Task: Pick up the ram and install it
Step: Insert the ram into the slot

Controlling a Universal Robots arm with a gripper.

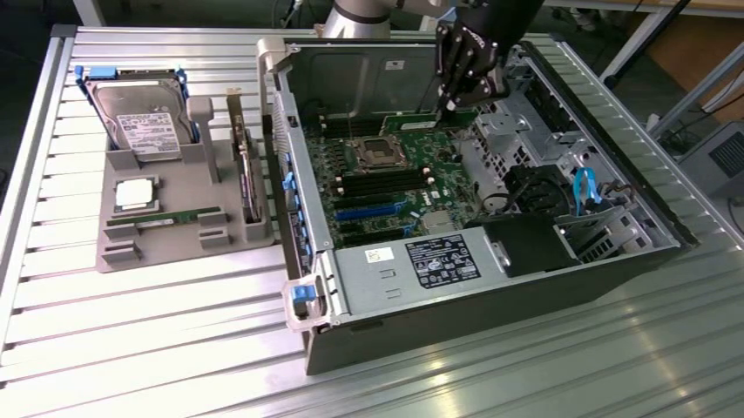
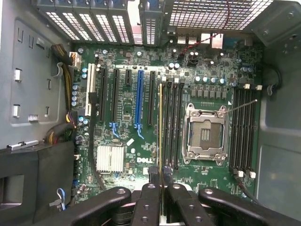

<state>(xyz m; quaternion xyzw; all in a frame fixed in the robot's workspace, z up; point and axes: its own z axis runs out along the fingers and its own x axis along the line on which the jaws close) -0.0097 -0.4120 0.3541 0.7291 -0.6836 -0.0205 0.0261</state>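
Fingers (image 2: 150,202) tight on the ram (image 2: 161,127), wrist (image 1: 475,48) vertical over the motherboard (image 2: 127,94).

open room round claw (image 1: 457,99) w/ ram (image 2: 161,122) over mobo (image 1: 395,174), betw. case wall (image 1: 348,78), drive cage (image 1: 537,113) & psu (image 1: 389,277)

arm (image 1: 500,22): wrist aimed down | gripper (image 2: 160,173): fingers pinched near-shut

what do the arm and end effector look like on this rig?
Arm: smooth silver-grey tubular section. End effector: all black, with a boxy body and a small reddish marking. Its two fingers are flat linkage bars with round pivot pins, narrowing to slim tips. No loose cables visible on it.
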